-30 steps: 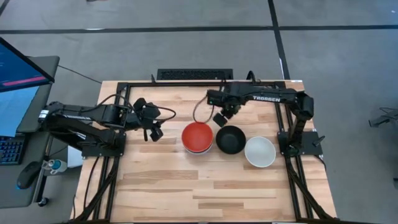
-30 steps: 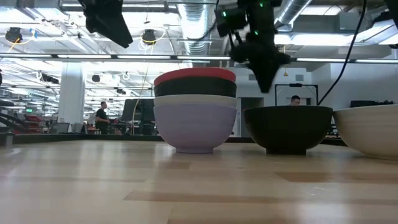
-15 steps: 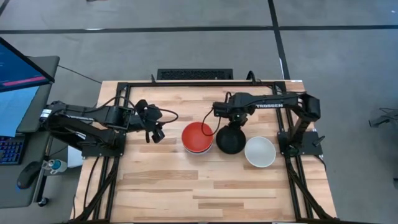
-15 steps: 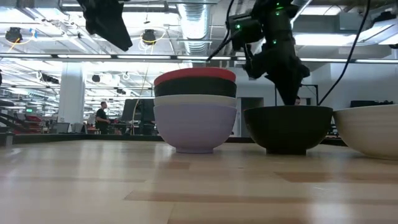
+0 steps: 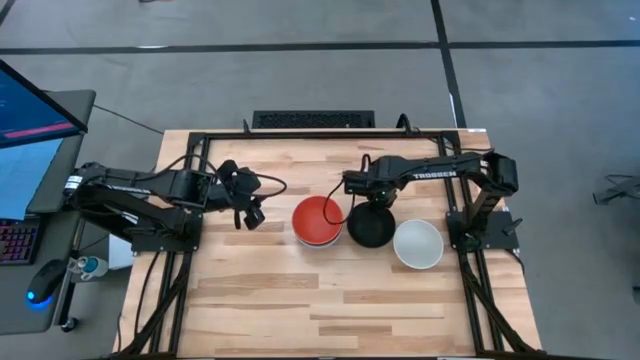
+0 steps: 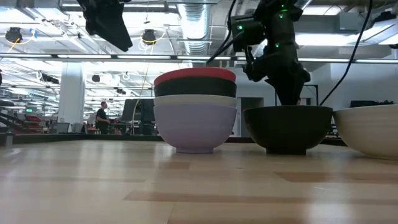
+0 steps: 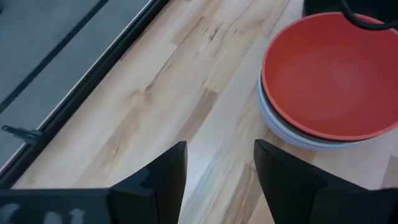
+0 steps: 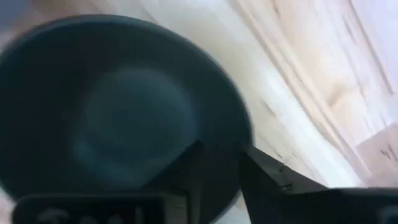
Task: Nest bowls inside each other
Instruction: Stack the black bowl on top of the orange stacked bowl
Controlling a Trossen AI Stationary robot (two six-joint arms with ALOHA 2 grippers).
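Note:
A nest of bowls [image 5: 317, 222] stands mid-table: red on top, then black, white and pale lavender at the bottom [image 6: 194, 127]. To its right a single black bowl [image 5: 371, 228] and a white bowl [image 5: 418, 244] rest on their bases. My right gripper [image 5: 372, 200] is open at the black bowl's far rim [image 6: 287, 107], one finger inside and one outside. My left gripper [image 5: 251, 213] hovers open above the table, left of the nest [image 7: 329, 74]. My right gripper [image 8: 221, 180] comes from above, pointing down, astride the black bowl's far rim [image 8: 231, 134]. One finger [image 8: 186, 177] is over the inside and the other [image 8: 273, 183] outside. I cannot tell whether either finger touches the wall. The bowl stands on the table.
The white bowl [image 6: 370, 127] sits close to the black bowl's right side, and the nest is close on its left. Bare wooden tabletop [image 5: 320, 300] stretches toward the near edge. A black frame [image 5: 300, 133] runs along the far edge and sides.
My right gripper has moved toward the table's right and down, from above the gap behind the nest to the black bowl's far rim, slowing in the last half second. The bowls have stayed in place.

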